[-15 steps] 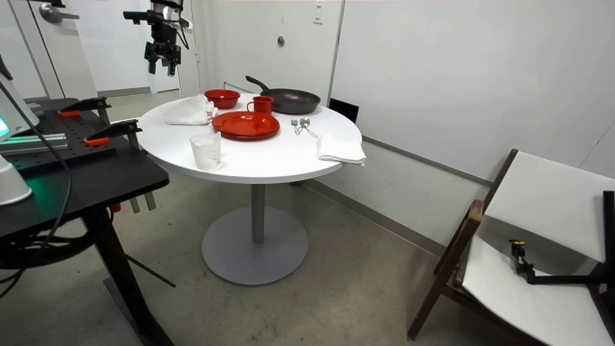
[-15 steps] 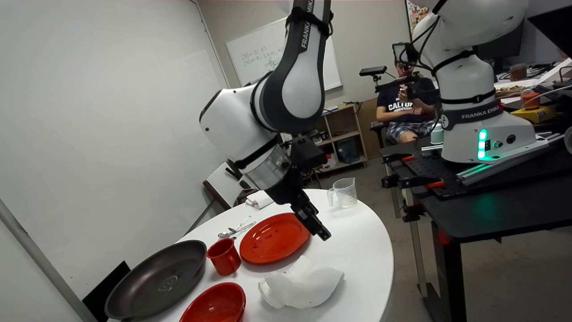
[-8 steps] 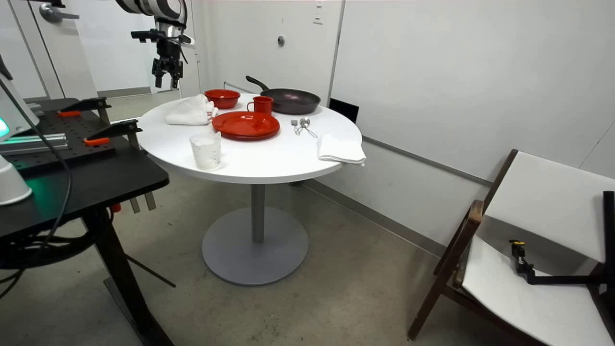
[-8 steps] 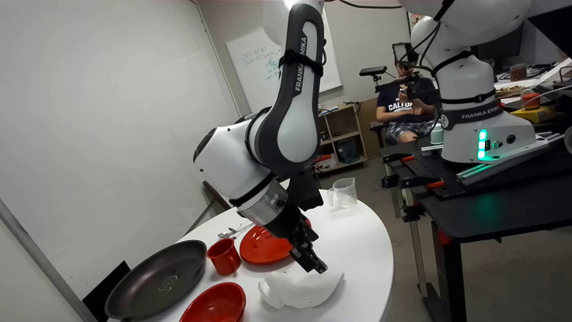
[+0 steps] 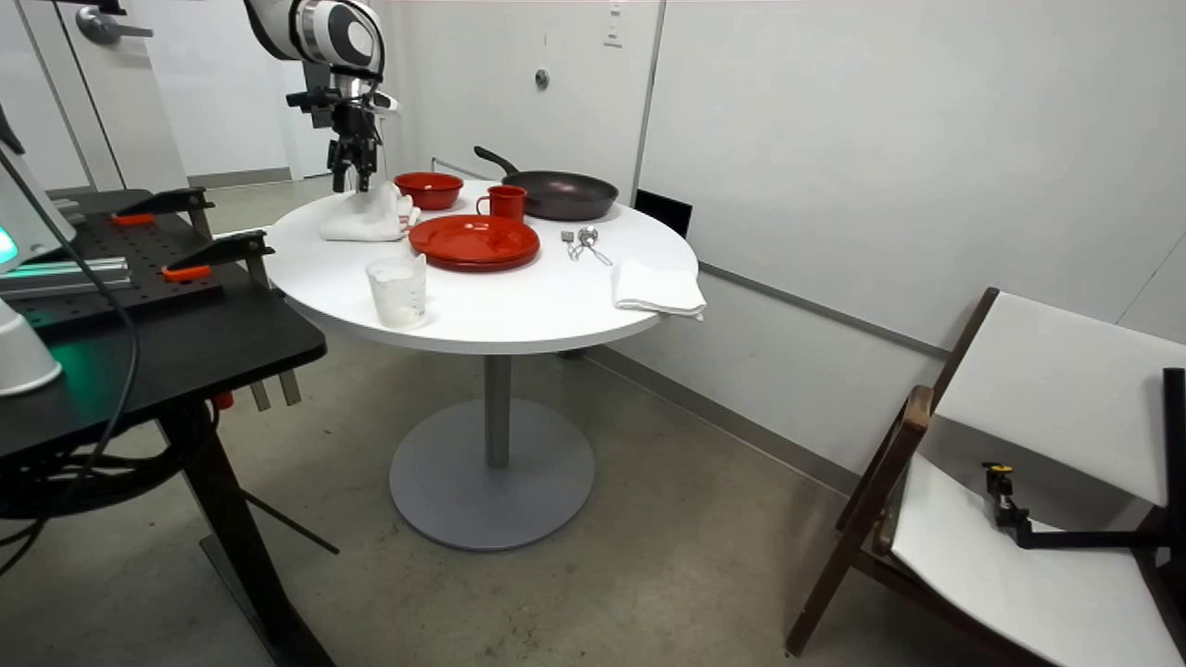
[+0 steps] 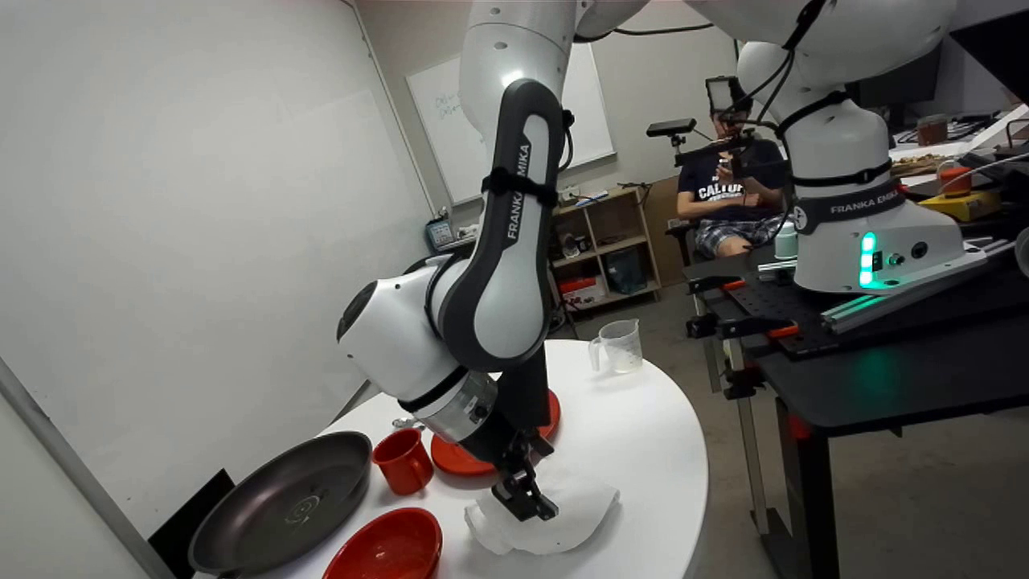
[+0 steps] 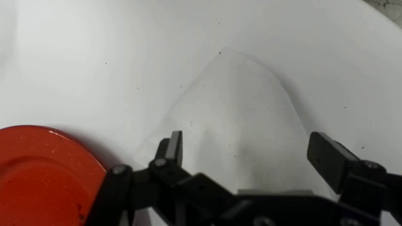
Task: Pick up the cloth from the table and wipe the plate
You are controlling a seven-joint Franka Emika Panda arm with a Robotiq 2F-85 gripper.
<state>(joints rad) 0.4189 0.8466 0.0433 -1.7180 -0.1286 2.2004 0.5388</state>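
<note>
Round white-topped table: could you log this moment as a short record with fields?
Surface: round white-topped table
To pick up: loosely folded white cloth, lying on the table
To wipe: wide flat red plate, beside the cloth
Tool: black two-fingered gripper, jaws open over the cloth; contact cannot be told
At the rim: neatly folded white napkin, partly overhanging
Also on top: deep red bowl, red mug, black frying pan, clear measuring jug, metal utensils
Stage: cloth not yet lifted
</note>
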